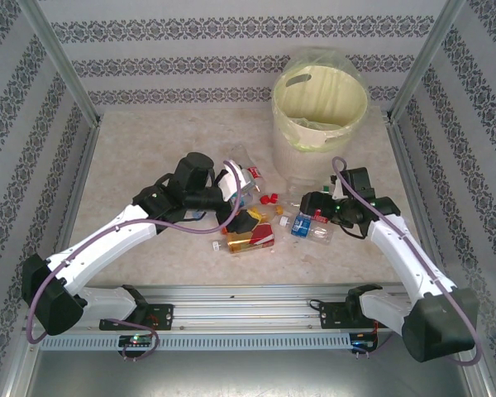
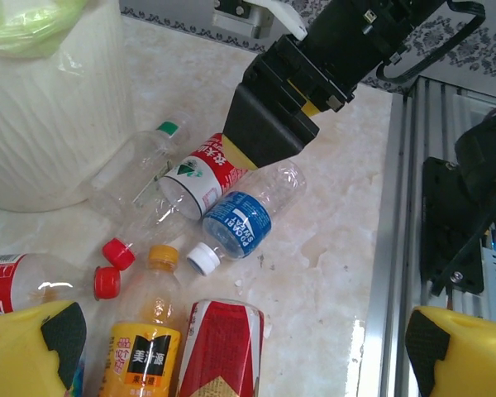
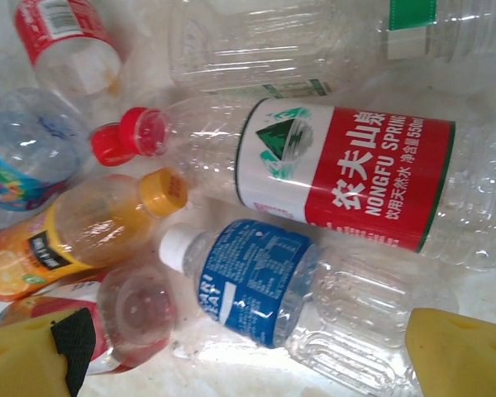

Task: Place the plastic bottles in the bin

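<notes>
My right gripper [image 3: 248,354] hung spread wide over the plastic bottles [image 1: 250,240], and my left gripper [image 2: 248,343] was just as wide, higher up beside the same heap. The bin [image 1: 310,139] stood upright at the far side of the table [image 1: 149,157], apart from the heap. The red-and-white Nongfu Spring bottle [image 3: 347,174] lay on its side. Just beside it, the blue-labelled bottle [image 3: 256,281] lay under my open right jaws. The small orange bottle [image 3: 83,231] lay with its cap on.
</notes>
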`<state>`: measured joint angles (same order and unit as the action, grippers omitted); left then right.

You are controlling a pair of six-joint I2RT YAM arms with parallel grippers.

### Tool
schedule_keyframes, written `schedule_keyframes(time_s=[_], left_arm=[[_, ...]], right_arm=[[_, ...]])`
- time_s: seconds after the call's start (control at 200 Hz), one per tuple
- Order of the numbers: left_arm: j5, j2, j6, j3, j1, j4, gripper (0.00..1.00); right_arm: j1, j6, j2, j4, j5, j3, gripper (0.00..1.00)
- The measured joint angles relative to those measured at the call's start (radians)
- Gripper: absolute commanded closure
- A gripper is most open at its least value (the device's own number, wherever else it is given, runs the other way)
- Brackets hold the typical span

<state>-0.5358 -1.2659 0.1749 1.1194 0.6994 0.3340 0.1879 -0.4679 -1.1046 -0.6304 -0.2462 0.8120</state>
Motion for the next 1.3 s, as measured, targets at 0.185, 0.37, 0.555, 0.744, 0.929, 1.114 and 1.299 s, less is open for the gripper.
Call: schedule_keyframes(time_s=[0.185, 0.37, 0.555, 0.744, 0.929, 1.114, 1.299], left_arm=[[0.013, 0.014, -0.076, -0.075, 0.001, -0.111, 0.00], [0.013, 0.014, -0.090, -0.076, 0.001, -0.143, 0.00], [0.013, 0.014, -0.090, -0.076, 0.001, -0.143, 0.00], [0.013, 0.014, -0.090, -0.076, 0.001, -0.143, 0.00], [0.013, 0.014, -0.090, -0.076, 0.001, -0.143, 0.00], [0.013, 0.014, -0.090, -0.076, 0.001, -0.143, 0.00], [0.013, 0.014, -0.090, -0.076, 0.001, -0.143, 0.00]], right_arm=[[0.036, 0.012, -0.074, 0.018, 0.026, -0.001, 0.03], [0.113, 0.039, -0.151, 0.010, 0.068, 0.005, 0.03], [0.182, 0.077, -0.233, -0.037, 0.129, 0.049, 0.04], [0.267, 0.100, -0.285, -0.098, 0.180, 0.099, 0.07], [0.298, 0.101, -0.324, -0.146, 0.237, 0.111, 0.09], [0.314, 0.101, -0.375, -0.187, 0.283, 0.115, 0.10], [0.328, 0.101, -0.422, -0.200, 0.312, 0.130, 0.19]])
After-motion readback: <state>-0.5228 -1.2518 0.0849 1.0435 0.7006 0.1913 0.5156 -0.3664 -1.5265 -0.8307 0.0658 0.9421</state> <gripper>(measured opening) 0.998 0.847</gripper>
